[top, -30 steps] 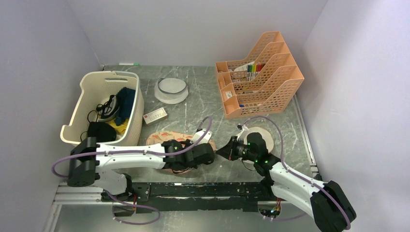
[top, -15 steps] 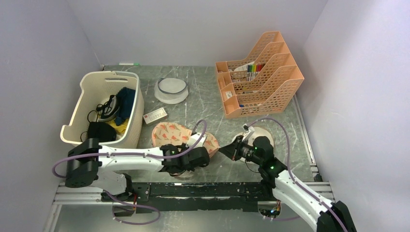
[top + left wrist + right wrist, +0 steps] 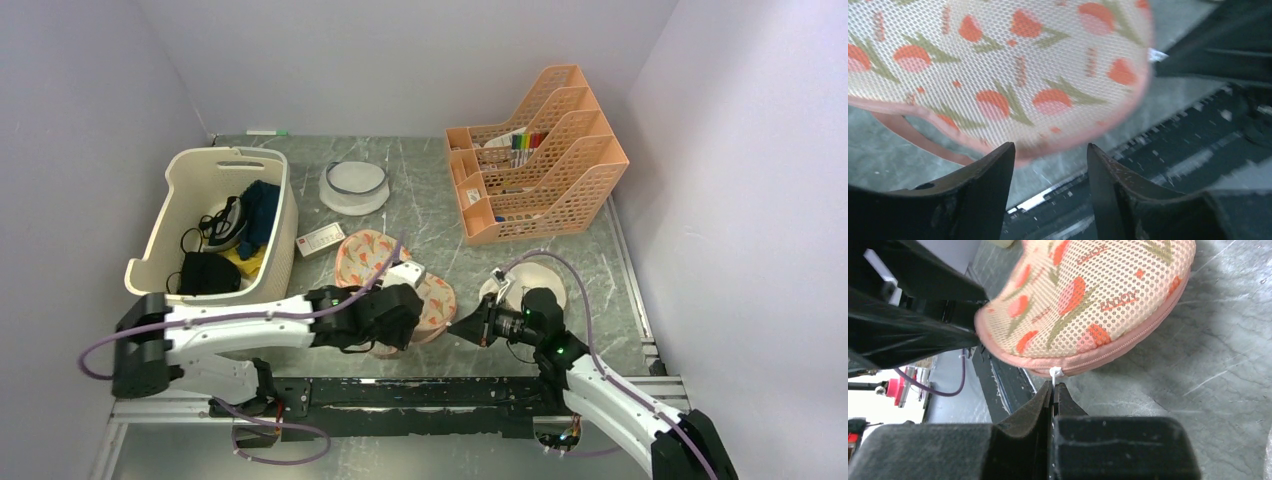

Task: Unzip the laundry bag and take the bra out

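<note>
**Zip pull pinched, bag not yet open**

My right claw (image 3: 1053, 390) is closed on the white zip pull (image 3: 1053, 373) at the pink edge of the laundry bag (image 3: 1098, 295). My left claw (image 3: 1050, 150) stands open just short of the bag's near rim, holding nothing. The bag lies on the table (image 3: 420, 200) between my arms. The stretch of zip I can see looks closed. The bra is out of sight, presumably inside, and my left arm covers the bag's middle.

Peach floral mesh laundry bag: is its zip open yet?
No, the pink zip edging the peach floral mesh laundry bag shows its teeth meshed shut.
</note>
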Robot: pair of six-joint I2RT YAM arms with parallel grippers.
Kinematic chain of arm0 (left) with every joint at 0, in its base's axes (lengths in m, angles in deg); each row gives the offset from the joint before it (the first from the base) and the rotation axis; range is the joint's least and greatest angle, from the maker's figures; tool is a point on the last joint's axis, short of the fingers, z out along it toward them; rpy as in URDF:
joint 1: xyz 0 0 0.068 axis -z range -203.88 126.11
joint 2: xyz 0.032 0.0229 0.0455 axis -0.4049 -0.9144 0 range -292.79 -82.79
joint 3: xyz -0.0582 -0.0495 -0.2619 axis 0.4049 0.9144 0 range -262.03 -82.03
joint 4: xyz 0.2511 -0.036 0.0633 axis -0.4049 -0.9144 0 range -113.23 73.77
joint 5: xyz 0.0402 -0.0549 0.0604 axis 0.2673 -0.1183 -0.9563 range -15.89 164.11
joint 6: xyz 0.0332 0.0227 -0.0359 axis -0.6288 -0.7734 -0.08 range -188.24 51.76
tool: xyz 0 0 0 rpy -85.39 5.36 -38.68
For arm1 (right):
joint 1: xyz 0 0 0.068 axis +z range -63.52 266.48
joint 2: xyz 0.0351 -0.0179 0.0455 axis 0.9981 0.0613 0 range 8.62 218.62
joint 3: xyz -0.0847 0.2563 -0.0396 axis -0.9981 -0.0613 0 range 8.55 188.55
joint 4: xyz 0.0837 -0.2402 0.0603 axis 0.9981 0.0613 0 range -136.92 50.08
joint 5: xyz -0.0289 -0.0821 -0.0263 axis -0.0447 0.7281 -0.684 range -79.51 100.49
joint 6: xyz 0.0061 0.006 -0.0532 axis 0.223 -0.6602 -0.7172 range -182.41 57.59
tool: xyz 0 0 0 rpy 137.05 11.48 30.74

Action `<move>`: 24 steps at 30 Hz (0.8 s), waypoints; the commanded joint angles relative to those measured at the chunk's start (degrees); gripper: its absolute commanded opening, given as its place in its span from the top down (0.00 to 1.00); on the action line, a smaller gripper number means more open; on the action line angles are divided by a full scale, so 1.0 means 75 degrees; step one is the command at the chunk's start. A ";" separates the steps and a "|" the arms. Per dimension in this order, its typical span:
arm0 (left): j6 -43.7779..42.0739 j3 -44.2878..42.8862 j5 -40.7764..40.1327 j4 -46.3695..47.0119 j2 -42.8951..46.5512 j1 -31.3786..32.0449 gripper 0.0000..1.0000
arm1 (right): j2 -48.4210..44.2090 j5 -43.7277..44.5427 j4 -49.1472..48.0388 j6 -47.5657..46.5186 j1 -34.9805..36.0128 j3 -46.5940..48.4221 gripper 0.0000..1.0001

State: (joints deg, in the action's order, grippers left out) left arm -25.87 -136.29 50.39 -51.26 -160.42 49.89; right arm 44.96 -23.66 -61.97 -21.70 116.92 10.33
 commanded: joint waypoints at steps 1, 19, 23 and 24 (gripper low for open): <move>-0.0011 0.0287 0.0958 0.0023 0.0991 0.0280 0.31 | 0.0133 -0.0420 -0.1117 0.0164 0.0006 -0.0282 1.00; -0.1046 -0.2686 -0.0129 -0.0776 -0.2337 0.0465 0.30 | 0.0031 -0.0395 -0.1351 0.0435 0.0008 -0.0351 1.00; -0.0961 -0.3086 -0.0785 -0.1382 -0.3163 0.0601 0.38 | -0.0154 -0.0295 -0.0927 0.0259 0.0008 -0.0237 1.00; -0.0905 -0.3039 -0.0863 -0.1442 -0.3210 0.0613 0.41 | -0.0157 -0.0298 -0.0924 0.0240 0.0008 -0.0237 1.00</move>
State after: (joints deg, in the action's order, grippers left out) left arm -31.86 -157.38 49.84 -57.05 -181.88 53.61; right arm 45.01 -25.28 -70.18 -18.94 116.79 9.02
